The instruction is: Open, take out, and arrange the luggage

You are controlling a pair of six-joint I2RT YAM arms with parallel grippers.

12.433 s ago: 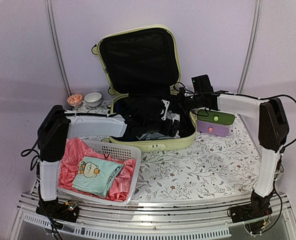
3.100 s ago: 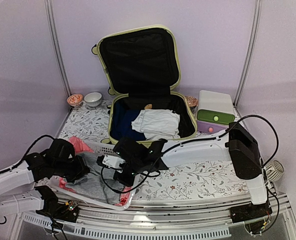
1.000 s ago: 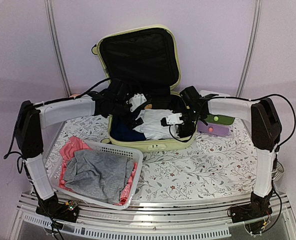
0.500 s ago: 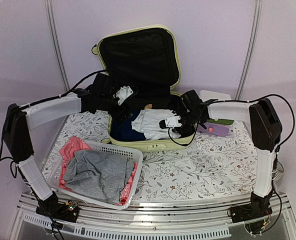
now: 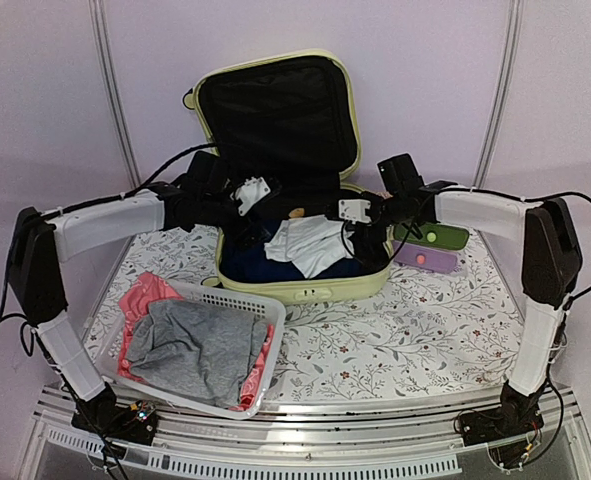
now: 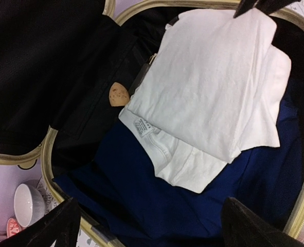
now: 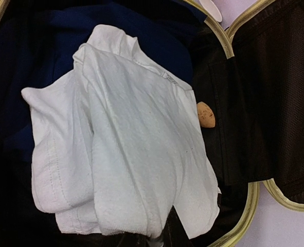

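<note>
Right gripper (image 5: 350, 222) has lifted since the previous frame, clamped on one edge of white garment (image 5: 310, 248) inside open luggage (image 5: 305, 290) at frame centre on the table (image 5: 425, 330); left gripper (image 5: 260, 200) hangs wide open; risk: thin edge pinch slips, or unfolding cloth snags the rim.

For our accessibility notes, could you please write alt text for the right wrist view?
The right gripper pinches the edge of a folded white shirt over a navy blue garment inside the open luggage. A small tan oval object sits on the black lining beside the shirt.
</note>
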